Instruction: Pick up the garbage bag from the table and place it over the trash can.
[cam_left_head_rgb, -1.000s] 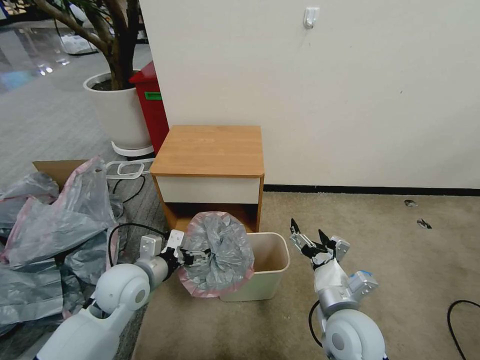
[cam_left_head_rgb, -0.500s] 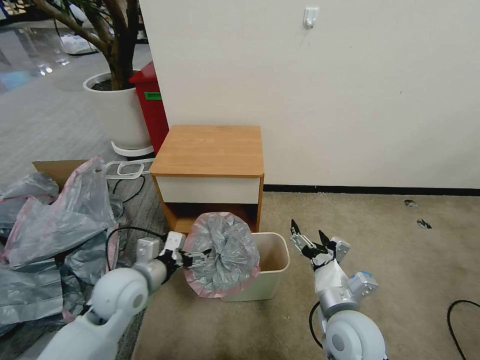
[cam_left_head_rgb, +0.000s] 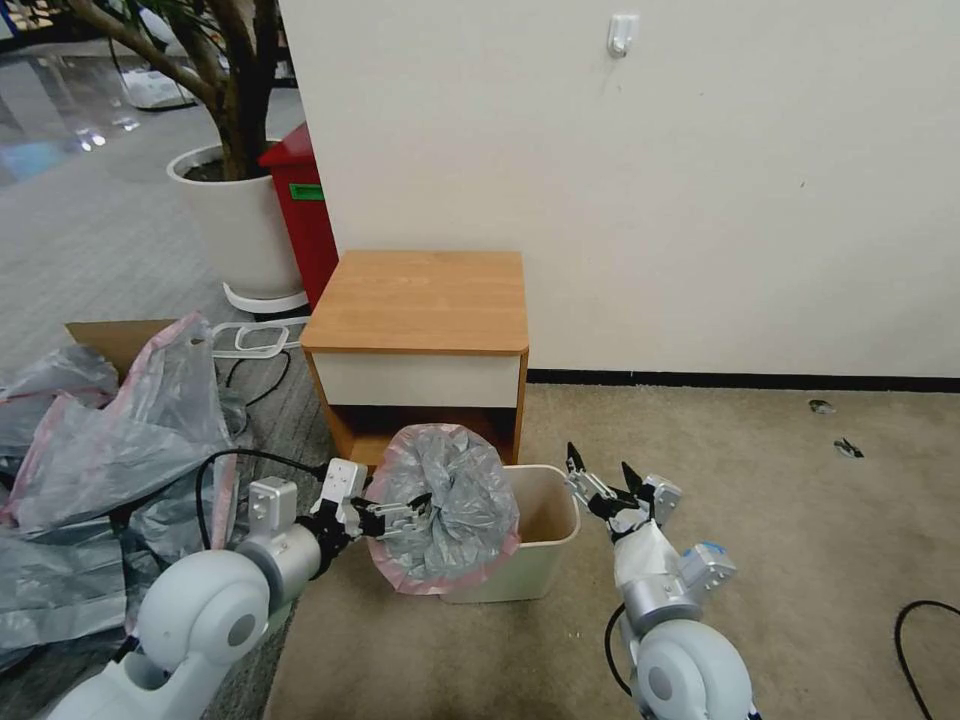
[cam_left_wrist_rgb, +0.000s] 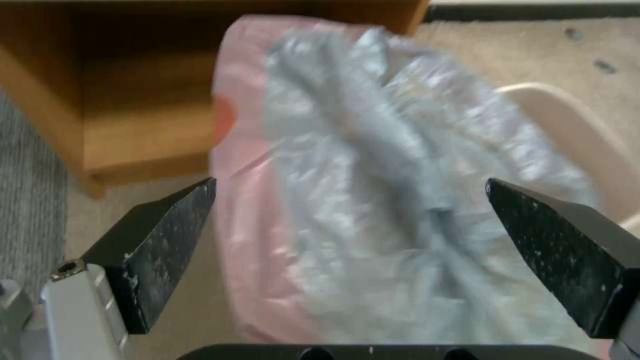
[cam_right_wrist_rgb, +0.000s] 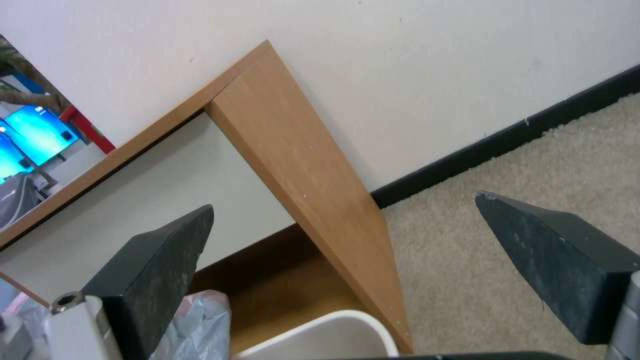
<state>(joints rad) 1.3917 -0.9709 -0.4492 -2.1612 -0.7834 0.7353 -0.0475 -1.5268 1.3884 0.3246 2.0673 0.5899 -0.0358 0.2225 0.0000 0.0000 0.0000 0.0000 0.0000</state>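
2 grippers are out in front of you, low over the carpet (cam_left_head_rgb: 800, 520). Start on the far side of the left gripper (cam_left_head_rgb: 400, 510), outward from its arm: a heap of grey-pink plastic bags (cam_left_head_rgb: 100, 460) lies on the floor, well apart from it.

Your left gripper itself hangs in front of the nightstand (cam_left_head_rgb: 420, 300), level with its open lower shelf. In the left wrist view (cam_left_wrist_rgb: 347, 187) its 2 black fingers (cam_left_wrist_rgb: 167, 240) are spread wide, not clenched. The garbage bag (cam_left_head_rgb: 450, 510) sits right at the fingertips, off the floor, a rounded grey crinkled bundle with its pink rim running round the edge. That wrist view shows the bag (cam_left_wrist_rgb: 373, 200) between and just past the fingers; you cannot tell from it how the plastic is caught.

Just beyond the bag, away from the left gripper, stands the cream trash can (cam_left_head_rgb: 530, 575) on the carpet, touching the foot of the nightstand. The bag covers the can's left part; only the right part of the can's mouth lies uncovered.

Your right gripper (cam_left_head_rgb: 605, 478) hovers just beside the can's other wall, fingers parted and holding nothing. Its wrist view (cam_right_wrist_rgb: 343, 200) looks past the fingers to the nightstand's side panel (cam_right_wrist_rgb: 293, 150) and the can's rim (cam_right_wrist_rgb: 320, 330) below.
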